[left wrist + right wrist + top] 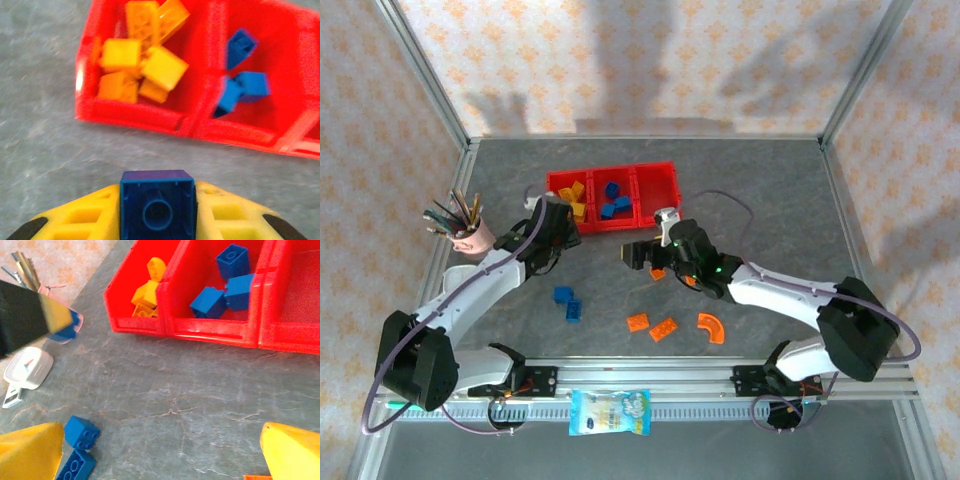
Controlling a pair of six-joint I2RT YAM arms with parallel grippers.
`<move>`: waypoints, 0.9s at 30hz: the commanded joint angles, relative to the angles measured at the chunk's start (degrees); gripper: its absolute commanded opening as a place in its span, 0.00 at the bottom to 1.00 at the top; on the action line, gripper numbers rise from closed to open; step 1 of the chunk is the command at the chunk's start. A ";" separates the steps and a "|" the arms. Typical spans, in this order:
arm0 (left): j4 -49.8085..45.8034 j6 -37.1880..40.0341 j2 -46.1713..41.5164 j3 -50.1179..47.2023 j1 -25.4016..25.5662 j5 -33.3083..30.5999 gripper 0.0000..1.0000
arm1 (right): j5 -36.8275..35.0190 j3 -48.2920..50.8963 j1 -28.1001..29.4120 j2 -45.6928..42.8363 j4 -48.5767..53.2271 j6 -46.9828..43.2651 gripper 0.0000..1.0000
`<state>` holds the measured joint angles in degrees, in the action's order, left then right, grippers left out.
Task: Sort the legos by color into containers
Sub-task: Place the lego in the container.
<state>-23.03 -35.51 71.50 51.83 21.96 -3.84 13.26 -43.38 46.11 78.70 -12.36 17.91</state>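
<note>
Now my left end effector (157,222) clamps a blue brick (156,200); I would lift it over the wall into the middle bin (235,134). Right end effector (160,455) is wide, empty.

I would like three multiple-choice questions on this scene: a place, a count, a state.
1. The yellow plastic bricks lie in: A the left bin of the red plastic tray; B its middle bin; C its right bin.
2. Loose blue plastic bricks on the grey table: A two; B four; C none.
3. The left gripper is: A open; B shut on a blue brick; C shut on a yellow brick.
Answers: A, they fill that bin; A, one pair lies there; B, the brick sits between its fingers.
</note>
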 commanded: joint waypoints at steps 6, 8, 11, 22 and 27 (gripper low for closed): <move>-1.23 5.23 12.66 17.33 3.73 -4.72 0.32 | -4.23 0.21 -3.14 -3.29 2.77 1.28 1.00; -0.75 5.89 16.77 21.10 3.77 -5.41 0.33 | -4.23 0.86 -4.06 -3.46 2.54 1.60 1.00; -0.43 6.80 22.99 26.95 3.79 -7.42 0.33 | -5.07 1.63 -5.33 -3.40 2.41 1.89 1.00; -2.38 6.87 45.44 45.38 2.07 -10.57 0.34 | -3.21 3.26 -9.38 -3.02 1.59 2.31 1.00; -3.45 7.28 50.79 50.84 1.25 -9.85 0.46 | -2.85 3.08 -9.45 -3.24 1.64 1.99 1.00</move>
<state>-24.12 -28.95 121.49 99.09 23.83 -12.03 10.48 -40.49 36.91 76.64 -10.31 19.70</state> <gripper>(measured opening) 0.452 0.998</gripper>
